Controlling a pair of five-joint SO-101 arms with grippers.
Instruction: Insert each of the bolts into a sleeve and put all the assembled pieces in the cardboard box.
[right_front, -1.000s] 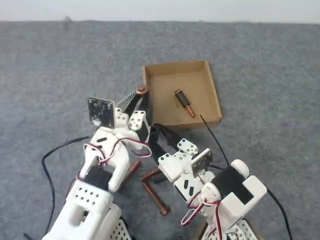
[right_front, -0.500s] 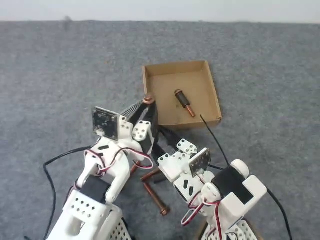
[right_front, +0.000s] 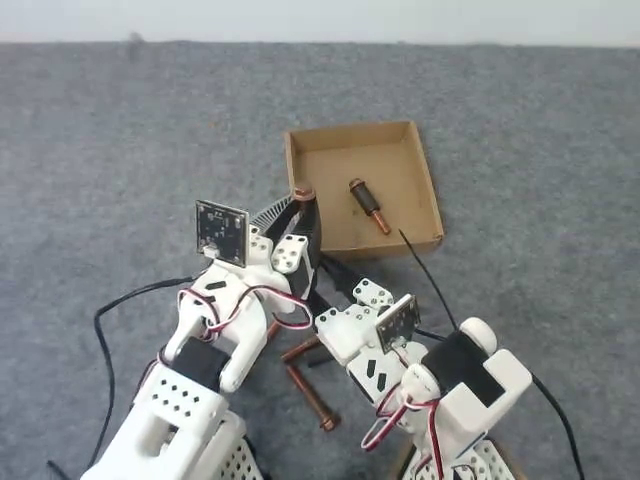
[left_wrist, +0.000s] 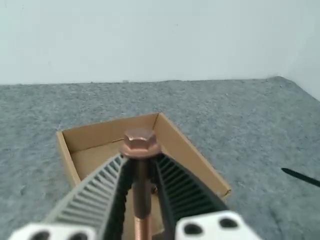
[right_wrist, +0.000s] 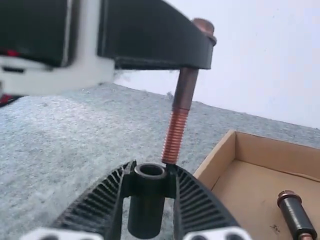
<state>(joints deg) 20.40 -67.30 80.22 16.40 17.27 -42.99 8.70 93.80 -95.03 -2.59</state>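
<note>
Grey carpet, bolt in left hand — tip seemingly touching sleeve

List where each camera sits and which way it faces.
High view: fixed above the table, looking down on the left arm, right arm, the box and loose bolts.
Left wrist view: on the left wrist, looking along the left gripper, shut on a bolt, towards the box.
Right wrist view: on the right wrist, looking along the right gripper, shut on a sleeve, the bolt's tip at its rim.
Shared: all three show that bolt and the box.
</note>
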